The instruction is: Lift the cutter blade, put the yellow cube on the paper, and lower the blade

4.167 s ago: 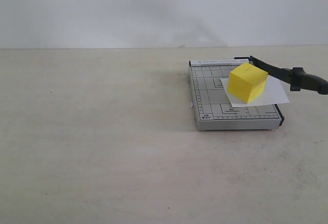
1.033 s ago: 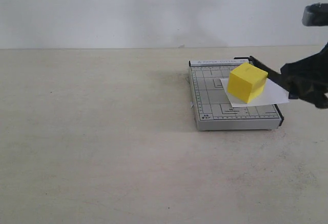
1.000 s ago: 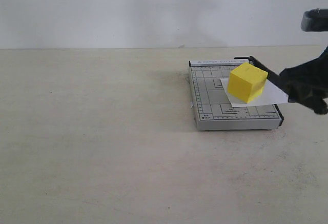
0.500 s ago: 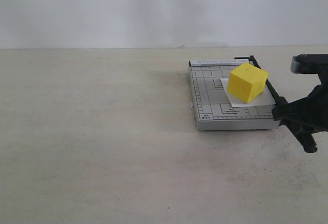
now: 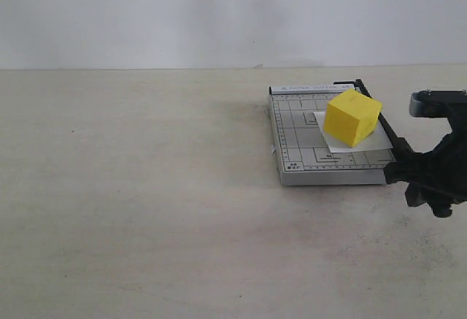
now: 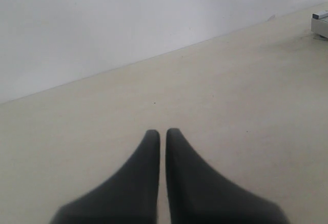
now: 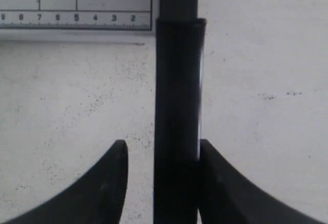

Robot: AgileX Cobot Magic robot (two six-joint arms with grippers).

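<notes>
The right gripper [image 7: 163,144] stands with its two dark, tapered fingers parted on either side of the cutter blade's [image 7: 177,80] handle. One finger is clear of the handle with pale surface showing in the gap; the other lies right against it (contact or a hair's gap, I cannot tell). So the jaws are spread, not clamped.

The handle is a thick, rounded black sleeve with a matte finish, narrowing into the long thin black arm. That arm lies down flat along the right edge of the grey cutter board [image 5: 295,133], its handle jutting past the board's near right corner.

The board is a small metal-grey rectangle printed with a grid and ruler marks. On it lies the paper [image 5: 365,146], plain white and slightly skewed, reaching the board's right edge. The yellow cube [image 5: 352,118], bright with matte faces and crisp edges, sits on the paper, turned corner-on.

The board rests on the worktop [image 5: 146,187], pale and faintly speckled, nearer its right and far edges.

The left gripper [image 6: 162,131] hangs over bare worktop, fingers pressed together.
</notes>
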